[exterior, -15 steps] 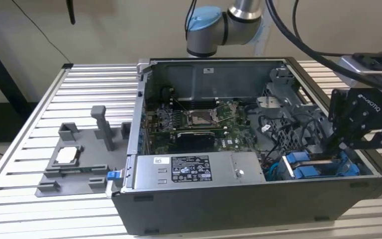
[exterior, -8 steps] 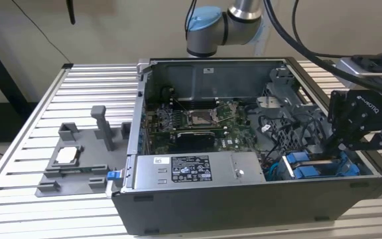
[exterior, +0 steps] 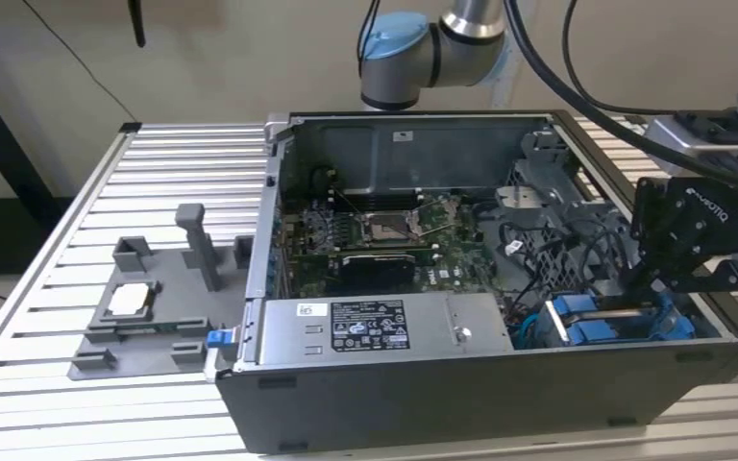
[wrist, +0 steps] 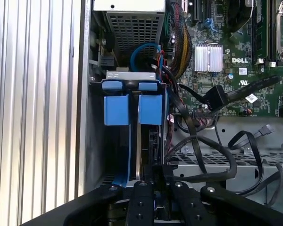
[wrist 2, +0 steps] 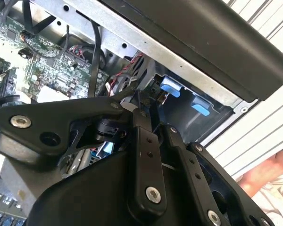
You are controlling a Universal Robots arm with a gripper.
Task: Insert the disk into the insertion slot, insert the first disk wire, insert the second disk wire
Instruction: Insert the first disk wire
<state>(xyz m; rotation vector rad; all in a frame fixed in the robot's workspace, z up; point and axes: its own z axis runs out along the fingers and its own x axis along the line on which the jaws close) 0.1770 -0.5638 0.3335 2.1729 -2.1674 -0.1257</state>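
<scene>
The disk [wrist: 139, 143] stands edge-on in the insertion slot [wrist: 96, 141], its blue carrier strip [wrist: 130, 150] running along one side. Two blue tabs [wrist: 132, 109] sit at the slot's far end. In the first wrist view my gripper [wrist: 154, 173] is at the disk's near edge, its fingers closed on it. In the exterior view the gripper [exterior: 634, 293] reaches down into the blue bay [exterior: 613, 322] at the case's near right corner. The second wrist view shows the closed fingers [wrist 2: 142, 110] pointing at the blue fittings [wrist 2: 172, 87]. A black flat wire connector [wrist: 216, 98] lies loose beside the bay.
Loose black cables [wrist: 212, 160] loop beside the slot. The grey power-supply box [exterior: 369, 331] sits along the case's front wall, with the motherboard [exterior: 382, 230] behind it. On the exterior view's left a grey fixture [exterior: 151, 307] stands on the slatted table. A person's hand [wrist 2: 269, 172] is outside the case.
</scene>
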